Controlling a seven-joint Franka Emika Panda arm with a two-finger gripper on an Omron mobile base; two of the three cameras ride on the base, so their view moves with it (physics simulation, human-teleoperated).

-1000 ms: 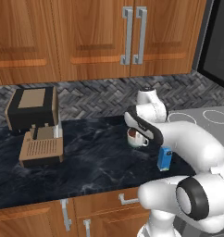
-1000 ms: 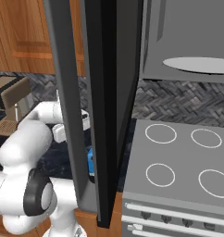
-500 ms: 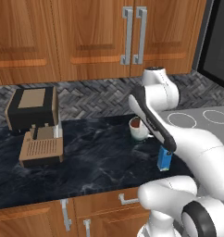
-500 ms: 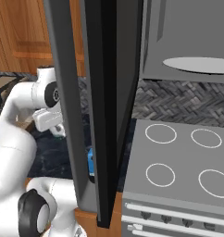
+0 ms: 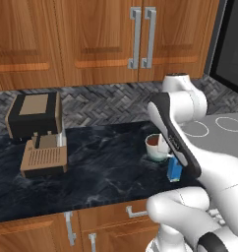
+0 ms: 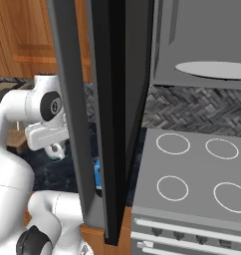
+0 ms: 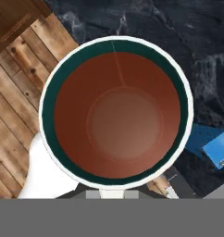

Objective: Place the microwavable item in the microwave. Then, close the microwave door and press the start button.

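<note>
The white mug (image 5: 155,146) with dark brown liquid hangs from my gripper (image 5: 163,143), which is shut on its handle near the front of the dark counter (image 5: 101,167). In the hand view I look straight down into the mug (image 7: 117,113), its green inner wall ringing the liquid and its handle at the bottom centre. The microwave door (image 6: 108,99) stands swung open, edge-on, between my hand (image 6: 47,135) and the stove. To its right gapes the grey cavity of the microwave (image 6: 202,35), with the pale turntable (image 6: 214,69) in it.
A blue carton (image 5: 174,171) stands on the counter just right of the mug, toward the front edge. A black and brown coffee machine (image 5: 38,133) sits at the left. The stove top (image 6: 192,169) lies below the microwave. Wooden cabinets (image 5: 116,39) hang above the counter.
The arm's elbow has risen and swung, and the hand has carried the mug a little to the right, toward the blue carton. The gripper has stayed shut throughout.
</note>
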